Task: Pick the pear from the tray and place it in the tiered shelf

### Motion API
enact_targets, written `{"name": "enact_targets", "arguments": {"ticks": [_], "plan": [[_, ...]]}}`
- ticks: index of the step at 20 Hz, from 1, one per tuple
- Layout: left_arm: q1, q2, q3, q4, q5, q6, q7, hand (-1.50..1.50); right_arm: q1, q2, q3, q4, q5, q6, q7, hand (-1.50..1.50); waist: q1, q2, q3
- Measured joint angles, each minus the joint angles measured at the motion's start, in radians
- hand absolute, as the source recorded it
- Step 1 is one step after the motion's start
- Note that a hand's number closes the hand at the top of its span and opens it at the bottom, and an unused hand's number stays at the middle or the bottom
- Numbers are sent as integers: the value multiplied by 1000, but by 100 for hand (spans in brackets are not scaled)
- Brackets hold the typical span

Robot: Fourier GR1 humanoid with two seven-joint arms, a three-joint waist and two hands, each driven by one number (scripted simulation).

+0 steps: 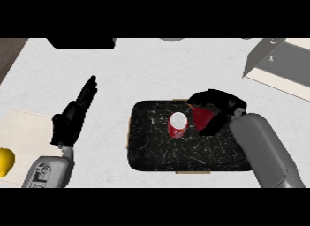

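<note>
A black speckled tray [150, 150] lies at the centre of the white counter. Over its far right corner my right hand [216, 105] is curled round a dark red pear [202, 116], which shows between the fingers and thumb; part of it is hidden. Just left of the pear, a small red cup with a white top [177, 125] stands on the tray. The tiered shelf [284, 66], grey with cream edges, sits at the far right of the counter, away from the hand. My left hand [73, 115] rests open to the left of the tray, fingers pointing away.
A yellow lemon [1, 163] lies on a cream mat [23, 132] at the near left. A black object [82, 43] stands at the counter's far edge. Dark wood floor [1, 57] shows beyond the counter's left edge.
</note>
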Motion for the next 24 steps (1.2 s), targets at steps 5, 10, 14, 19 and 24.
{"name": "enact_targets", "arguments": {"ticks": [5,10,14,19,24], "plan": [[37,-3,-6,-39,-7,-8,10,0,12,-12,31,-7,54,-28,-76,150,1,-1,0],[31,3,12,-24,-3,-18,-5,0,28,-7,6,-12,95,-110,-56,150,-2,0,0],[23,4,21,-12,-1,-15,-1,0,36,28,-75,-21,156,-321,167,150,-18,-5,-1],[16,2,20,-12,-2,-16,-1,0,63,115,-96,-59,259,-610,413,150,-12,-5,-1],[25,1,16,7,-7,-21,-27,0,71,154,-35,-151,242,-857,530,150,-2,-3,0]]}}
